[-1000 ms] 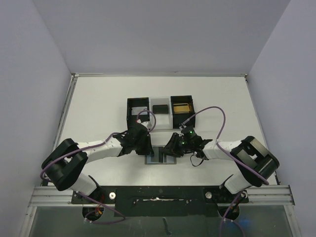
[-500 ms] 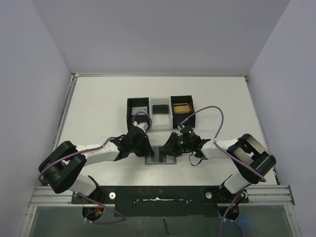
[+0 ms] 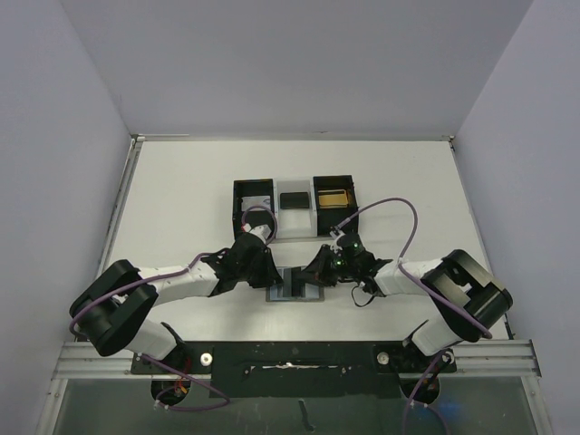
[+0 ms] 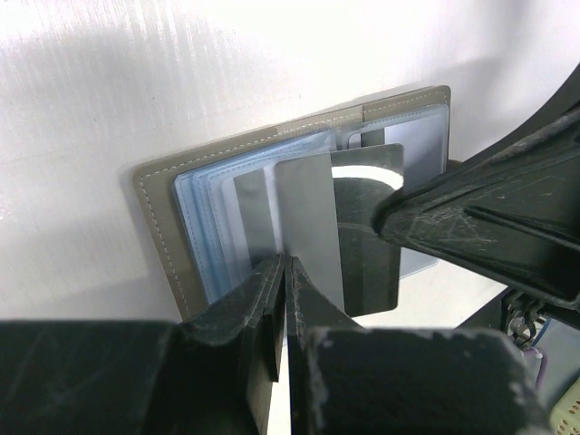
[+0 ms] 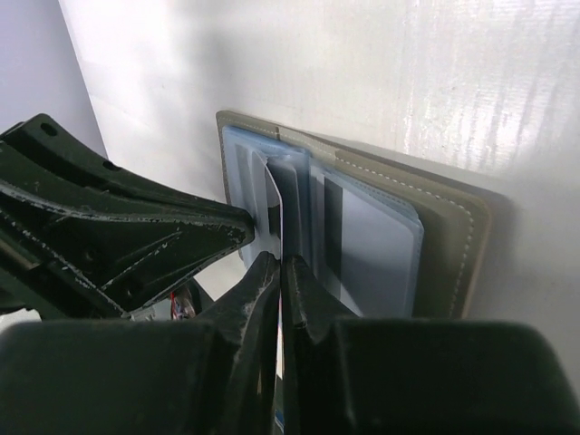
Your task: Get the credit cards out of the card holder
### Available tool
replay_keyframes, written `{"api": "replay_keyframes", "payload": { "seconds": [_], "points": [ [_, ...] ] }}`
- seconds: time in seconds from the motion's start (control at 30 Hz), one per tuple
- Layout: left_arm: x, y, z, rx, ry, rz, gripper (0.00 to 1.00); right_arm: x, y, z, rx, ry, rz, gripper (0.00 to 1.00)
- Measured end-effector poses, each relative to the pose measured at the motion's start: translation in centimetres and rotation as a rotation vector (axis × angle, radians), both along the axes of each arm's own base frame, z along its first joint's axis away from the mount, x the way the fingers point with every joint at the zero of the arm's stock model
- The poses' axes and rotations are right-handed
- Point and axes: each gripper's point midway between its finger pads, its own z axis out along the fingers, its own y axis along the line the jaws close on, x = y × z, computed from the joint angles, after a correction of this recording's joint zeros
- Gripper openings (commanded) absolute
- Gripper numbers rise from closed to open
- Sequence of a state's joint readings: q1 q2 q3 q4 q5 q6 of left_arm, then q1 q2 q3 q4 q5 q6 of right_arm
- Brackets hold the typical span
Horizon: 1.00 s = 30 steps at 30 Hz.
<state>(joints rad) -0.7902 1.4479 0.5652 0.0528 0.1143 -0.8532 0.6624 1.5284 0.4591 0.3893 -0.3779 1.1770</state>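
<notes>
The card holder (image 4: 156, 213) lies open and flat on the desk (image 3: 181, 199), near the front edge and midway between the two arm bases, with the black tray (image 3: 254, 184) well beyond it. Both arms reach in over it from opposite sides, the left arm (image 3: 181, 276) and the right arm (image 3: 408, 275) nearly meeting above its fold.

The left jaws are shut, holding no card, and press the left panel down. The right jaws are clenched too, pinching a pale leaf (image 5: 275, 208) seen edge-on near the fold. Whether that leaf is a card or a plastic sleeve I cannot tell.

Of the credit cards (image 5: 376, 249), at least one pale one sits fully inside its pocket on the right panel, and further layers show in the left panel. No card lies loose on the desk in any view.

The task looks to be in its early part: the holder is open and what may be a first card is gripped and partly raised, but nothing is fully out. What is left is to draw that card clear, set it down, then do the same for each of the others.
</notes>
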Motion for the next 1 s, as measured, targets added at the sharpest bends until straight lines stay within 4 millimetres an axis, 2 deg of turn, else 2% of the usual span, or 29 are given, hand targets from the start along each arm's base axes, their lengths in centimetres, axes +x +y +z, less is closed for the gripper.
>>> {"api": "replay_keyframes", "payload": {
  "seconds": [0.17, 0.4, 0.53, 0.9, 1.0],
  "points": [
    [0.0, 0.0, 0.0, 0.000, 0.000, -0.001, 0.05, 0.0, -0.6, 0.2, 0.008, -0.005, 0.006, 0.00],
    [0.0, 0.0, 0.0, 0.026, 0.006, -0.016, 0.03, 0.0, -0.6, 0.3, 0.024, -0.008, -0.003, 0.14],
    [0.1, 0.0, 0.0, 0.034, 0.010, -0.022, 0.02, 0.2, -0.2, 0.3, 0.046, -0.006, -0.003, 0.17],
    [0.0, -0.1, 0.0, 0.032, 0.014, -0.019, 0.02, -0.5, 0.5, -0.2, 0.050, 0.013, 0.019, 0.20],
    [0.0, -0.1, 0.0, 0.031, 0.016, -0.016, 0.02, -0.9, 0.5, -0.6, 0.030, 0.024, 0.024, 0.17]
  ]
}}
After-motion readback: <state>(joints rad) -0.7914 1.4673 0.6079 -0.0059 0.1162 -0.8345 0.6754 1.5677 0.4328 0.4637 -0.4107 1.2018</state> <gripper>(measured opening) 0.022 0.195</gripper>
